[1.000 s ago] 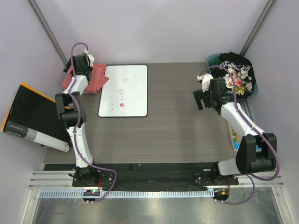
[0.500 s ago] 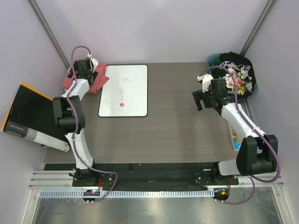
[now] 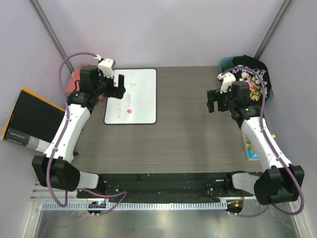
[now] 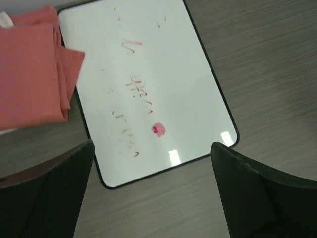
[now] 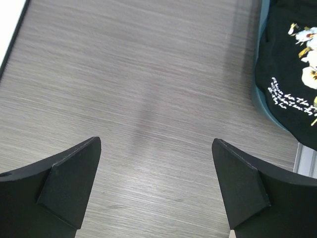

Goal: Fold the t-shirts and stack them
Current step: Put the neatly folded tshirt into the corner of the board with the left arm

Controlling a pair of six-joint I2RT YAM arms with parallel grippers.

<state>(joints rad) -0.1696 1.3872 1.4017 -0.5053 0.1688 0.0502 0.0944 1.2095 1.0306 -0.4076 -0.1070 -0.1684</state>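
The folded salmon-red t-shirt (image 4: pixel 29 74) lies on the table left of the whiteboard; in the top view only a sliver of it (image 3: pixel 76 79) shows behind my left arm. My left gripper (image 3: pixel 119 85) hangs open and empty over the whiteboard's left part, right of that shirt; its jaws (image 4: pixel 152 153) are wide apart. The black floral t-shirt (image 3: pixel 253 82) is heaped in a teal bin at the back right and shows in the right wrist view (image 5: pixel 292 74). My right gripper (image 3: pixel 213 101) is open and empty over bare table (image 5: pixel 156 148), left of the bin. A white sliver (image 4: pixel 4 20) shows beside the salmon shirt; I cannot tell what it is.
The white whiteboard (image 3: pixel 131 96) with red marks lies at the back left of the table. A black folder with an orange edge (image 3: pixel 29 124) leans off the left side. The teal bin (image 3: pixel 225 63) stands at the back right. A colourful flat item (image 3: pixel 251 146) lies at the right edge.
My left arm has left the salmon shirt and swung right and up, so its open gripper is over the whiteboard. My right gripper has shifted slightly up.
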